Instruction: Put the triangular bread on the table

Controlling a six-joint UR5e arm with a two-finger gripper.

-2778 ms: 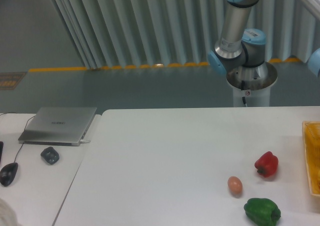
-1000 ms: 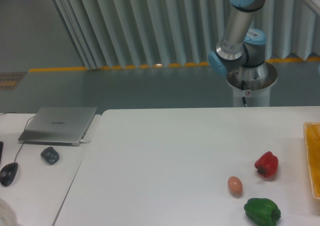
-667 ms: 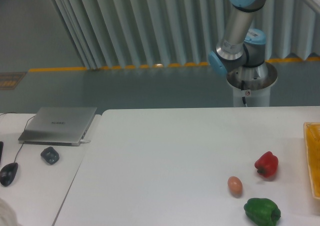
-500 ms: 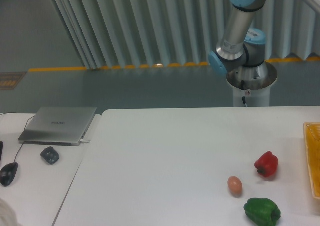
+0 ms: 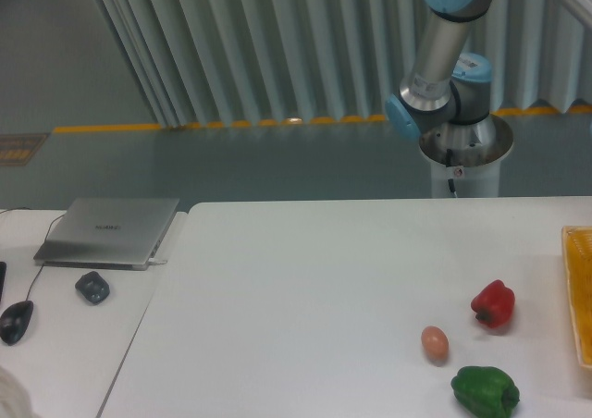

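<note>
— Bread status?
— Not in view, nor are my jaws, so their state is unknown. Only my arm point(image 5: 442, 43) shows.
— Next?
— Fetch it, probably beyond the table point(image 5: 314, 288)'s right edge.

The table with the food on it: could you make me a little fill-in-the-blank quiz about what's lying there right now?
1. The egg lies between the red pepper and the ____ pepper.
2. The closed laptop rests on the desk to the ____ of the white table.
3. Next to the mouse sits a small dark ____ object.
4. The bread is ____ in this view.

Missing words: green; left; grey; not visible
</note>
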